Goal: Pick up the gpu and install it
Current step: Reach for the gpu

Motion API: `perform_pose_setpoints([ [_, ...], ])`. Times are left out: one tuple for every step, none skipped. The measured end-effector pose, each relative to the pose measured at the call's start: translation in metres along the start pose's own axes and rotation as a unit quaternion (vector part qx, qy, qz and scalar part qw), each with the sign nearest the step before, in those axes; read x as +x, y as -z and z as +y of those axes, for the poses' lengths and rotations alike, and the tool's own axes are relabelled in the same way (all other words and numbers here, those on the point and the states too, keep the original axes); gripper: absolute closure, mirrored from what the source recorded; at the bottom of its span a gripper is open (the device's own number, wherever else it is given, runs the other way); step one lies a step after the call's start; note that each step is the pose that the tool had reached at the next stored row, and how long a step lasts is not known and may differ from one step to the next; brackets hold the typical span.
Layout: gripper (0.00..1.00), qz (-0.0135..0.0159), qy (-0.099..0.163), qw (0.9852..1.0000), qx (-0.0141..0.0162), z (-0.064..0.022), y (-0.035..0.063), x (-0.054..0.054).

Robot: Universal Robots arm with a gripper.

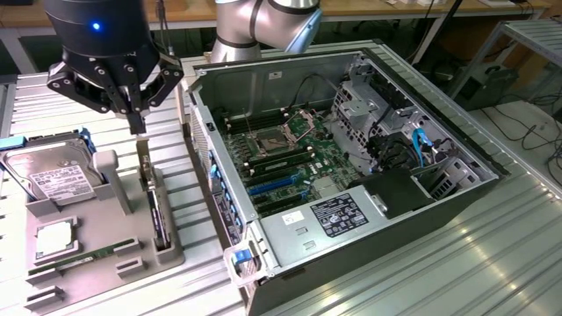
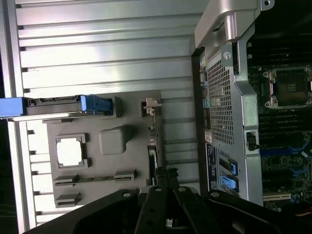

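The gpu (image 1: 154,209) stands on edge in a slot along the side of the grey holder (image 1: 112,230) that faces the computer, its pale bracket end toward the back. In the wrist view the gpu (image 2: 153,146) is a thin dark strip with the bracket at one end. My gripper (image 1: 138,126) hangs above the card, fingers shut together with nothing between them and clear of the card. The dark fingertips of the gripper (image 2: 165,175) sit over the card's other end in the wrist view. The open computer case (image 1: 443,204) lies at the exterior view's right, its blue expansion slots (image 1: 270,185) exposed.
The holder also carries a hard drive (image 1: 51,176) with blue rails, a processor (image 1: 54,238) and a green RAM stick (image 1: 83,259). The case wall (image 1: 200,141) rises close beside the holder. A power supply (image 1: 338,217) fills the case's near corner. Everything rests on the ribbed metal table (image 1: 422,276).
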State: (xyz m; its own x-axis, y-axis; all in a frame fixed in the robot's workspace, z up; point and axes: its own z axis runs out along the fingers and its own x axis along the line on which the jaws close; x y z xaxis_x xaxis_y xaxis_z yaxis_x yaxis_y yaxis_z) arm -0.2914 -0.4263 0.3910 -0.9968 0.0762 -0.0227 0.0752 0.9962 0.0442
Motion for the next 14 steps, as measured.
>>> perform_pose_setpoints([
  [0.89, 0.0000, 0.000, 1.0000, 0.0000, -0.0002, 0.0000, 0.0009],
  [0.89, 0.0000, 0.000, 1.0000, 0.0000, -0.0004, -0.0001, 0.0018],
  [0.89, 0.0000, 0.000, 1.0000, -0.0001, -0.0006, -0.0001, 0.0026],
  [0.89, 0.0000, 0.000, 1.0000, 0.0000, -0.0008, -0.0001, 0.0033],
  [0.89, 0.0000, 0.000, 1.0000, 0.0000, -0.0011, -0.0002, 0.0040],
  [0.89, 0.0000, 0.000, 1.0000, 0.0000, -0.0016, -0.0002, 0.0045],
  [0.89, 0.0000, 0.000, 1.0000, 0.0000, -0.0020, -0.0002, 0.0050],
  [0.89, 0.0000, 0.000, 1.0000, 0.0000, -0.0026, -0.0002, 0.0056],
  [0.89, 0.0000, 0.000, 1.0000, 0.0000, -0.0032, -0.0002, 0.0064],
  [0.89, 0.0000, 0.000, 1.0000, 0.0000, -0.0035, -0.0003, 0.0069],
  [0.89, 0.0000, 0.000, 1.0000, 0.0000, -0.0038, -0.0003, 0.0075],
  [0.89, 0.0001, 0.000, 1.0000, 0.0000, -0.0040, -0.0002, 0.0081],
  [0.89, 0.0001, 0.000, 1.0000, 0.0000, -0.0040, -0.0002, 0.0082],
  [0.89, 0.0000, 0.000, 1.0000, 0.0000, -0.0041, -0.0003, 0.0082],
])
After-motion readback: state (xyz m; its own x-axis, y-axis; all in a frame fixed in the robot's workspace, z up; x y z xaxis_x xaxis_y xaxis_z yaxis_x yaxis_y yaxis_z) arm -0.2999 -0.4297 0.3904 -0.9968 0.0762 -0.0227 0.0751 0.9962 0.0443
